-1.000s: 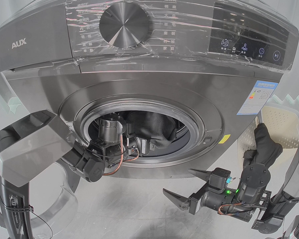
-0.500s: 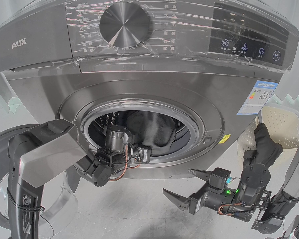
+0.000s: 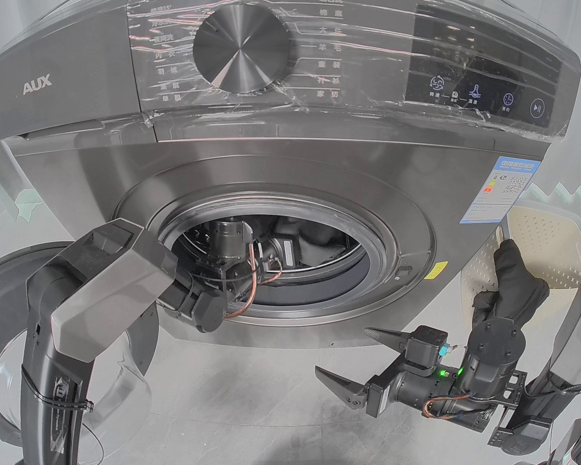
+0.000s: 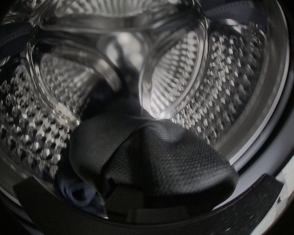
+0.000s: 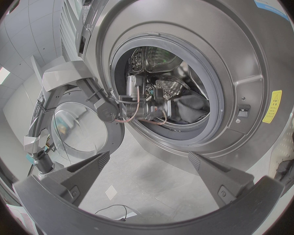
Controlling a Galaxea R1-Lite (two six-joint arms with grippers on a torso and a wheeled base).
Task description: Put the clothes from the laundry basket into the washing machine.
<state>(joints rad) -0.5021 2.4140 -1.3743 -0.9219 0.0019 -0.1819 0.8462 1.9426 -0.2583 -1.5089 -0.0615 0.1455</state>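
The head camera looks forward and down at the front of the washing machine (image 3: 290, 156) from close by. The left wrist camera sits inside the drum (image 4: 225, 82), facing deeper in. The right wrist camera looks from low down, farther back, at the round opening (image 5: 173, 137). All 3 views show the drum.

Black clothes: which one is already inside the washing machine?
The black garment inside the drum. The other black garment hangs over the laundry basket rim, outside the washing machine.

The pale grey floor (image 3: 252, 389) bears the washing machine (image 3: 290, 163), with the cream laundry basket (image 3: 549, 253) just beside the machine's right side. A thin cable (image 5: 116, 209) lies loose before the machine.
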